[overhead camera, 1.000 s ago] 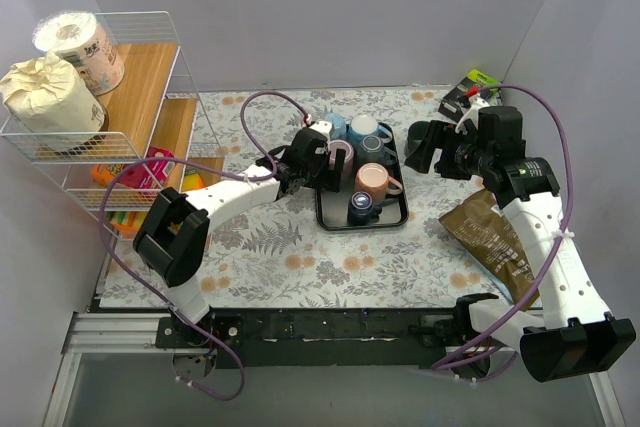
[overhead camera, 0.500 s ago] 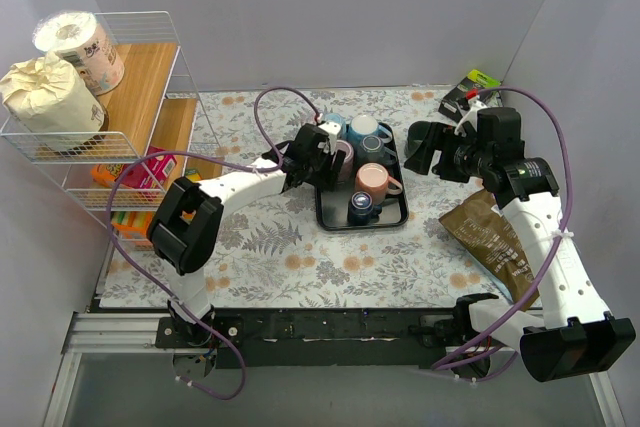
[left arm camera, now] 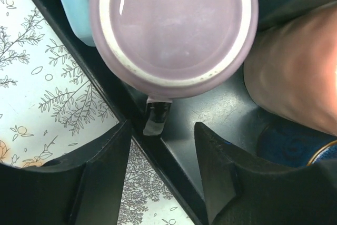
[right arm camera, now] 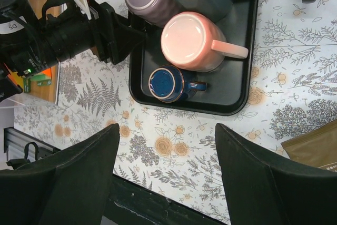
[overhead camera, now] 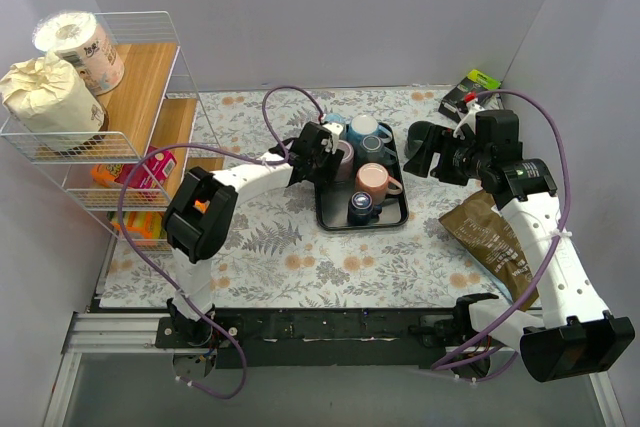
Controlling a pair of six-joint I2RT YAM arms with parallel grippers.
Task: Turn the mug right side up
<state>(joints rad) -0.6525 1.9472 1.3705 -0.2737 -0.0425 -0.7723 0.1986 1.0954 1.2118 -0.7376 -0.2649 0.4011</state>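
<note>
A black tray point(overhead camera: 330, 215) holds several mugs. A purple mug point(left arm camera: 174, 25) stands upside down at the tray's left edge, base up, with its handle point(left arm camera: 157, 115) pointing toward my left gripper. A pink mug point(overhead camera: 372, 180) also stands upside down; a dark blue mug point(overhead camera: 361, 207) does too. My left gripper point(left arm camera: 161, 130) is open and empty, its fingers astride the tray's rim just short of the purple mug's handle. It also shows in the top view point(overhead camera: 318, 155). My right gripper point(right arm camera: 166, 130) is open and empty, held high to the right of the tray point(right arm camera: 239, 98).
Light blue point(overhead camera: 335, 125) and grey-blue mugs point(overhead camera: 370, 137) crowd the tray's far end. A brown pouch point(overhead camera: 495, 237) lies at the right. A wire rack point(overhead camera: 150, 97) with paper rolls stands at the left. A black and green object point(overhead camera: 466, 95) sits at the back right.
My left gripper has moved down over the tray's left rim by the purple mug. The right arm has hardly moved.
</note>
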